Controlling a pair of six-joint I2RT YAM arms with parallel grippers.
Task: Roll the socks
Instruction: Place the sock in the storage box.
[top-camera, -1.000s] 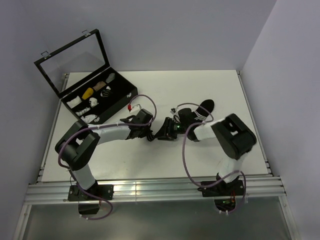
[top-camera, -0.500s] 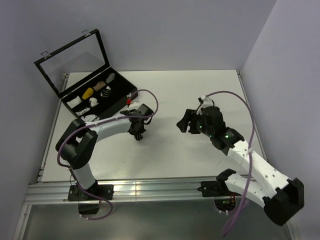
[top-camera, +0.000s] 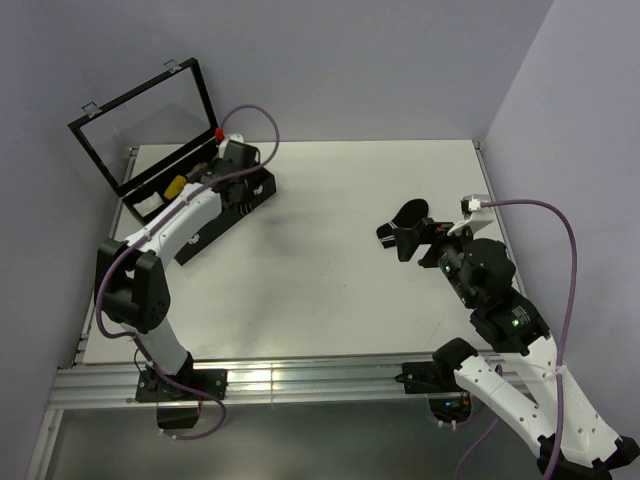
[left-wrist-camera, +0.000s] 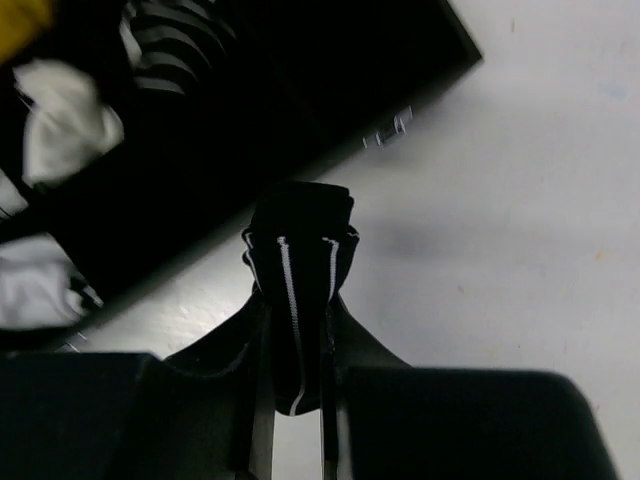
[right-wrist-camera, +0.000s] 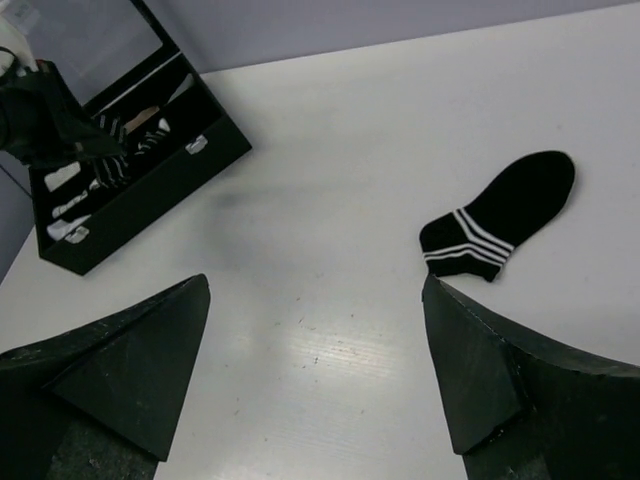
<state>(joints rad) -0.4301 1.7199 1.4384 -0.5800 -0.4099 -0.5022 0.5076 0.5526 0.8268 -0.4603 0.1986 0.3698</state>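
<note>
Two black socks with thin white stripes are in sight, well apart from each other. One, a rolled black sock (left-wrist-camera: 298, 245), is pinched between the left fingers (left-wrist-camera: 296, 325), which are closed tight on its sides so that its folded end juts out past the tips. Just beyond those tips runs the long wall of an open black box (left-wrist-camera: 330, 110), and the sock's far end sits right at that wall; whether it touches cannot be told. Farther ahead and to the left inside the box lie a white bundle (left-wrist-camera: 62, 120) and a striped bundle (left-wrist-camera: 170, 45). The box's clear lid (top-camera: 140, 115) stands raised behind it. The right fingers (right-wrist-camera: 315, 300) are spread wide with nothing between them, held above the white desk (right-wrist-camera: 330, 140). Ahead of them and toward their right tip, the second black sock (right-wrist-camera: 505, 212) lies flat on the desk, unrolled, its striped cuff nearer the fingers.
</note>
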